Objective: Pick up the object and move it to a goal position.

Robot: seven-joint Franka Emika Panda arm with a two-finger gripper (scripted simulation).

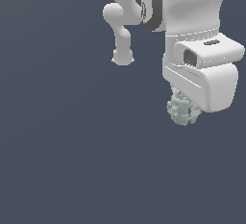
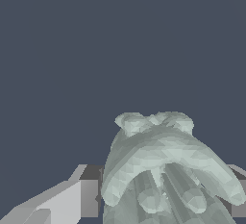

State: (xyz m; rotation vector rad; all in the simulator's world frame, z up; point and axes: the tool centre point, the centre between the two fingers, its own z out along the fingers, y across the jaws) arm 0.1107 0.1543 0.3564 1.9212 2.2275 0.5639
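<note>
Arm: the white, rounded Franka arm (image 1: 192, 6) comes down from the top of the exterior view, on that view's right side, with a dark grey joint band near its upper part.

Hand: the white blocky hand (image 1: 185, 115) points downward below the wrist housing. Most of its fingers are hidden behind the housing in the exterior view. In the wrist view one finger (image 2: 72, 199), light grey with a darker pad face, lies right against one side of the lump, and a sliver of the other finger shows against the opposite side. The hand is closed around the lump.

Object: the small pale grey-green lump with a bumpy, petal-like rosette surface (image 1: 181, 110) sits between the fingers, just under the hand, narrower than the hand's housing. In the wrist view the same lump (image 2: 163, 165) fills the space between the fingers, its curved ribs and knobs facing the camera.

Position: the lump hangs at the tip of the hand, to the exterior view's right of centre.

Surroundings: a plain, dark blue-grey background (image 1: 57, 146) lies behind everything in both views; whether it is a bench or a floor cannot be told.
</note>
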